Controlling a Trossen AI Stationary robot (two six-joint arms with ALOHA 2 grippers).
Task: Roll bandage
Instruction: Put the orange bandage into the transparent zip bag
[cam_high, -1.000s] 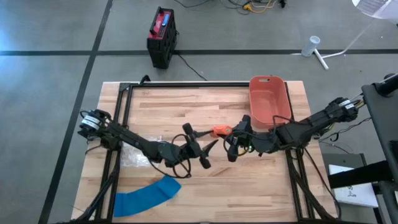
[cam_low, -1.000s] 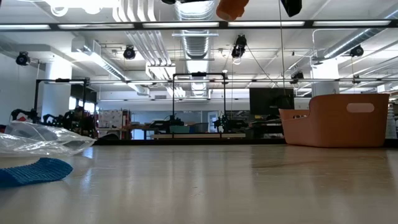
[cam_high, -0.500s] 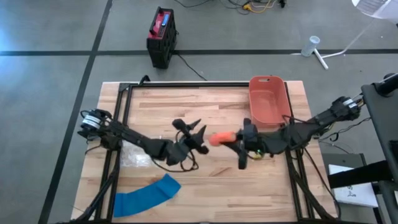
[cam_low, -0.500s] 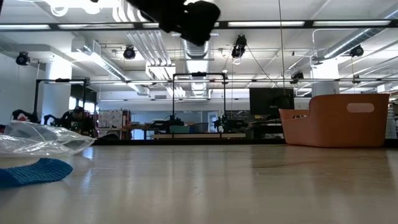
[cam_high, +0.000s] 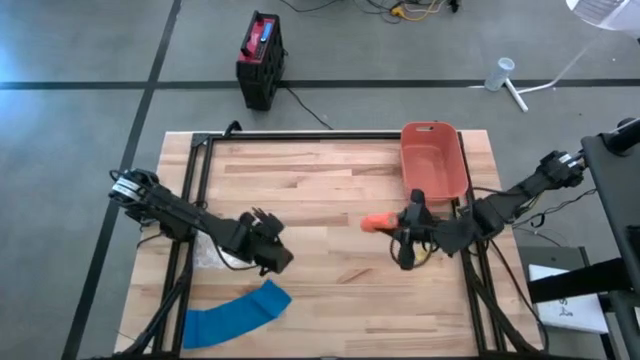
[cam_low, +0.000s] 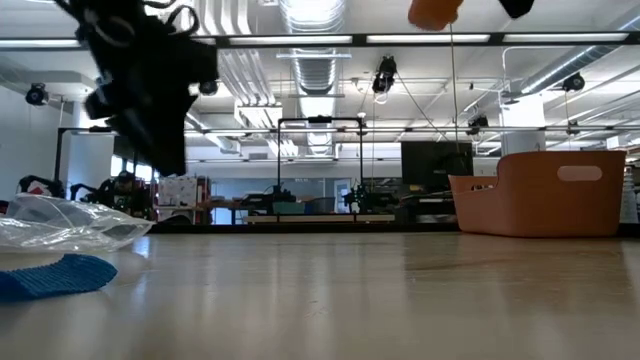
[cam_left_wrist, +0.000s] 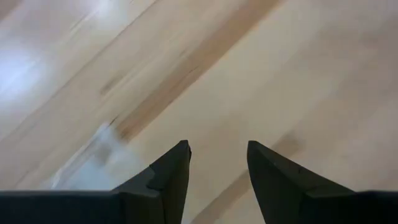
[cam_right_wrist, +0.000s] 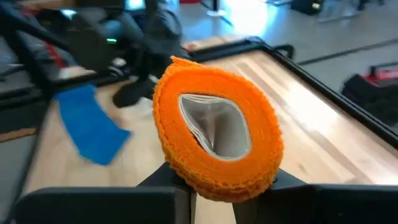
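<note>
Now right gripper (cam_right_wrist: 217, 186) jaws pinch orange bandage roll (cam_right_wrist: 214, 134) above desk (cam_high: 330, 190) near bin (cam_high: 434, 160). Soft, light, squashable; hold by rim. Left gripper (cam_left_wrist: 217, 168) jaws apart, empty.

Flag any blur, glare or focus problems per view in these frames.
Low view: left arm smeared by motion blur; ceiling lights glare. Left wrist view: table soft and streaked, bright glare patch at one corner, fingers sharp. Right wrist view: orange bandage roll in focus, blue bandage and background blurred. High view: evenly lit, no obvious blur.
</note>
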